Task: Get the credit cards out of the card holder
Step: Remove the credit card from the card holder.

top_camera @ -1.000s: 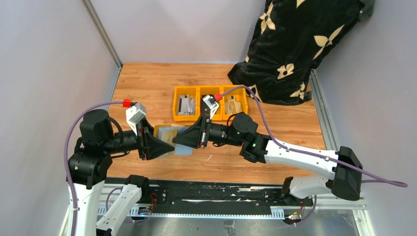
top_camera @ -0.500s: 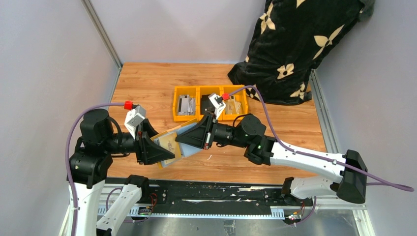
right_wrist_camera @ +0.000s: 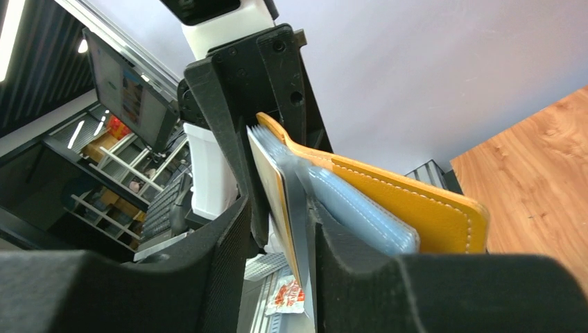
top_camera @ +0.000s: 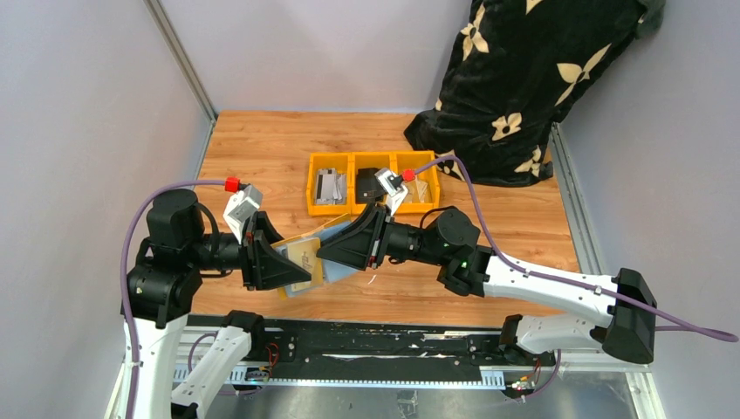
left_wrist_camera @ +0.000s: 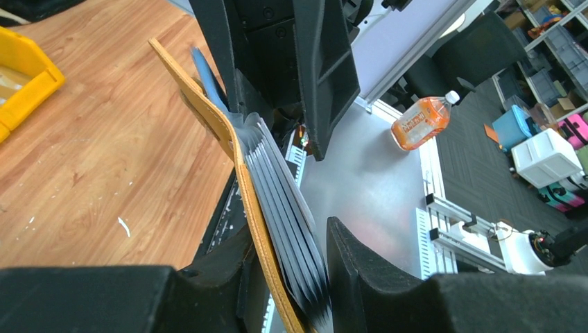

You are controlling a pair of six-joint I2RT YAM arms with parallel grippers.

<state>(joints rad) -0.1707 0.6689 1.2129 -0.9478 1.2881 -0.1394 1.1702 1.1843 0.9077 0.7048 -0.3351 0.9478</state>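
The mustard-tan card holder (top_camera: 303, 256) is held off the table between the two grippers, tilted on edge. My left gripper (top_camera: 290, 266) is shut on it. The left wrist view shows its tan cover (left_wrist_camera: 243, 180) and grey pocket stack (left_wrist_camera: 288, 229) clamped in the left gripper (left_wrist_camera: 295, 295). My right gripper (top_camera: 332, 250) reaches in from the right. In the right wrist view the right gripper (right_wrist_camera: 277, 208) has the holder's thin plastic pocket leaves between its jaws, against the right finger, with a gap to the left finger. The blue-grey lining (right_wrist_camera: 360, 215) and tan cover (right_wrist_camera: 416, 201) lie outside that finger.
Three orange-yellow bins (top_camera: 373, 182) stand just behind the grippers, with a black wallet (top_camera: 366, 175) in the middle one. A black floral cloth (top_camera: 524, 87) fills the back right corner. Grey walls close in the left and back. The table's near edge runs just in front of the holder.
The holder is still tilted on edge and is at about the same place. The right arm has drawn a little to the right. The left gripper has closed on the holder.
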